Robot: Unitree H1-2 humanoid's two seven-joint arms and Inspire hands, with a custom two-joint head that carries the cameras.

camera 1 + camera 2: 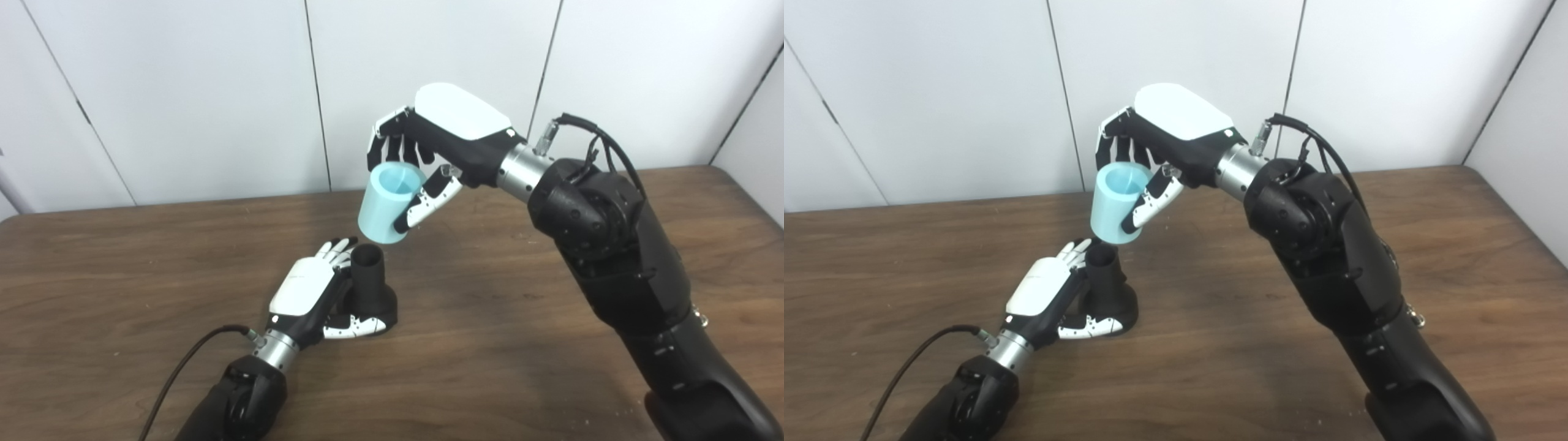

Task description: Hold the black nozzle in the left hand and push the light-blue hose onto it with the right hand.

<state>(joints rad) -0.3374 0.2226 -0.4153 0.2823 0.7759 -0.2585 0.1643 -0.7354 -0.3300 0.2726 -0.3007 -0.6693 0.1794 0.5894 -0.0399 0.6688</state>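
While the nozzle (370, 288) stands upright on the worktop (490, 343), wide base down and narrow neck up, I see the left robot hand (318, 294) wrapped around it from the 9 o'clock side: fingers behind the neck, thumb across the front of the base. The right robot hand (429, 147) is up in the air at about 1 o'clock from the nozzle, pinching the hose (389, 202), a short light-blue sleeve, with fingers over its far rim and the thumb pressed on its near wall. The hose is tilted, open top end facing me, lower end pointing down toward 7 o'clock. Its bottom edge sits just above the nozzle mouth; I can't tell if they touch, looks like a slim gap. Hose not on the neck yet. A cable (177, 373) trails off the left wrist toward 7 o'clock.
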